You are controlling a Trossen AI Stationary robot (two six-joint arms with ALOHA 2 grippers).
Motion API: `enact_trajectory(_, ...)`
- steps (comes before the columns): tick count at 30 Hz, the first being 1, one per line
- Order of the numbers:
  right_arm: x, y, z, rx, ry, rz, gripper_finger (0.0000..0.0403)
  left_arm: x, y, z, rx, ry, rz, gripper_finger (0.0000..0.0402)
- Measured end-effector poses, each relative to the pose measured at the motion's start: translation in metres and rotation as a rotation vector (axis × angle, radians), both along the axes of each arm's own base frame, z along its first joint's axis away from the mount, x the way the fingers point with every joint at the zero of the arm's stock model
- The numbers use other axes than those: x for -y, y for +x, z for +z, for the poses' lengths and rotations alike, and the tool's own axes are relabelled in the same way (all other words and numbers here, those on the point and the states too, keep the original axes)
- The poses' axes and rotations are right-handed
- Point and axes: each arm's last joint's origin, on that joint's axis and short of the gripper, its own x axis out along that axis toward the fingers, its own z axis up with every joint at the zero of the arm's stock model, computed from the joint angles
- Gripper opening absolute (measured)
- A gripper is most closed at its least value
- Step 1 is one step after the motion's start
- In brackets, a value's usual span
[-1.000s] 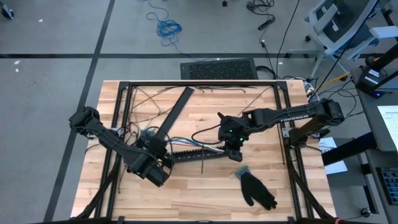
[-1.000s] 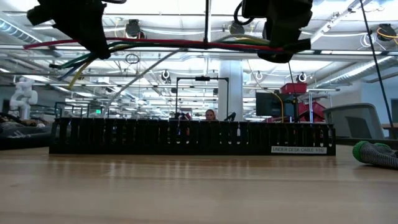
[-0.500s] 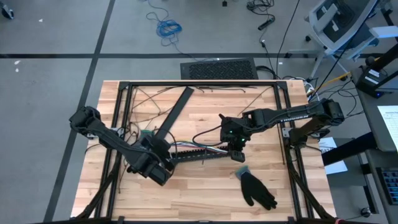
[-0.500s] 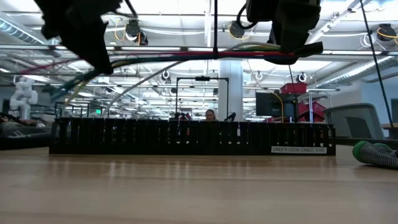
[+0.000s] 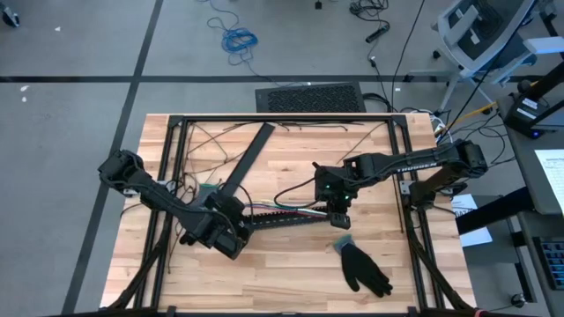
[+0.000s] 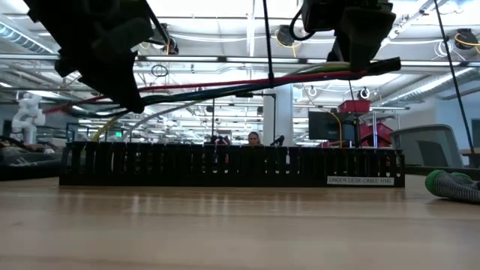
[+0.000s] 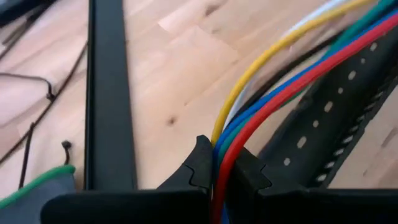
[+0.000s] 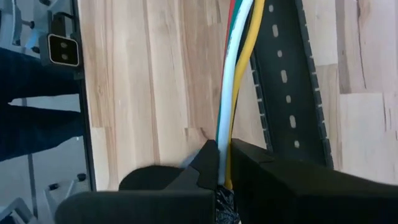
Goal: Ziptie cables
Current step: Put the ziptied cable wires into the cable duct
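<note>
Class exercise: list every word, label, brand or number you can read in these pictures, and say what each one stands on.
"UNDER DESK CABLE TIDY": white label on the black slotted strip; the last word is blurred and uncertain.
White lettering on the right arm: too small to read.
Nothing else is legible.

Readable markings, as I see them from my station:

1. White label on the black slotted strip [image 6: 225, 166], low view, right end: I read "UNDER DESK CABLE", the last word too small to be sure of.
2. White lettering along the right arm's forearm [image 5: 414, 162], high view: present, but I cannot make out the word.

Nothing else legible to me.
</note>
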Motion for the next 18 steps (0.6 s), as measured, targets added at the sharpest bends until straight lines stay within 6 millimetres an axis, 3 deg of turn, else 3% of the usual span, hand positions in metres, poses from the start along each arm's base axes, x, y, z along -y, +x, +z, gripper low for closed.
enact_trajectory(18, -0.001, -0.016, -0.004, -0.148, 0.033, 0.072, 0.0004, -0.027, 0.035, 0.004, 0.042, 0.023, -0.097, 0.0031)
